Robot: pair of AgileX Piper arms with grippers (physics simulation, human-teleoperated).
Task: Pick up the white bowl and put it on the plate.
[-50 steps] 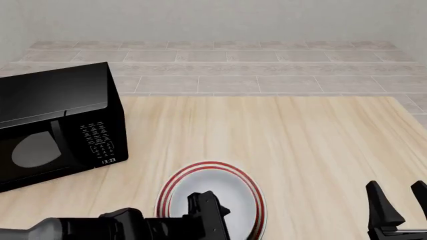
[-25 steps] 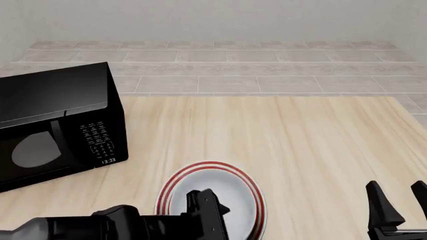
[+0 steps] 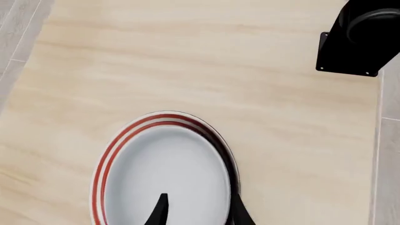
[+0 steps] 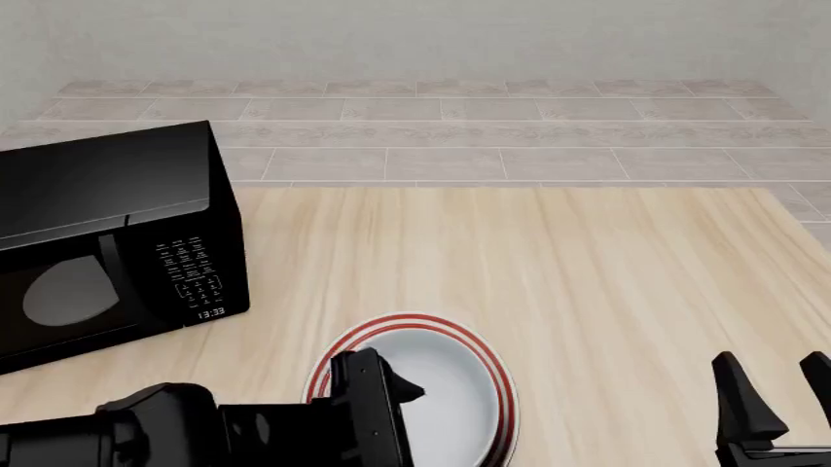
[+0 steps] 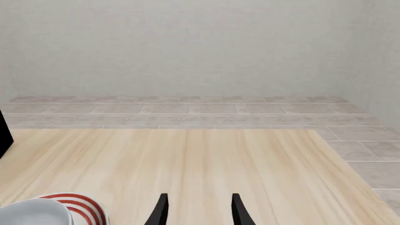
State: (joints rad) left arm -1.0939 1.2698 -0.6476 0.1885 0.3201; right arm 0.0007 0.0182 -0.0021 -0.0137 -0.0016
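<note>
We judge the placing nearly done: the white bowl (image 4: pixel 442 389) sits inside the plate's (image 4: pixel 415 321) red rings, on the near side of the table (image 4: pixel 597 272). Our left gripper (image 3: pixel 200 213) stands spread astride the bowl's rim, clamping nothing. Next we should lift straight up, clear of that rim. Our right gripper (image 5: pixel 198 208) waits spread, well aside. A microwave (image 4: pixel 104 243) stands to the left, with open table ahead.

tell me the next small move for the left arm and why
Probably lift the open left pincer straight up and away. The large glossy white bowl already seems to sit on the flat red-ringed white plate, and the fingers seem to straddle its rim without closing on it, so a sideways pull might nudge it.
</note>
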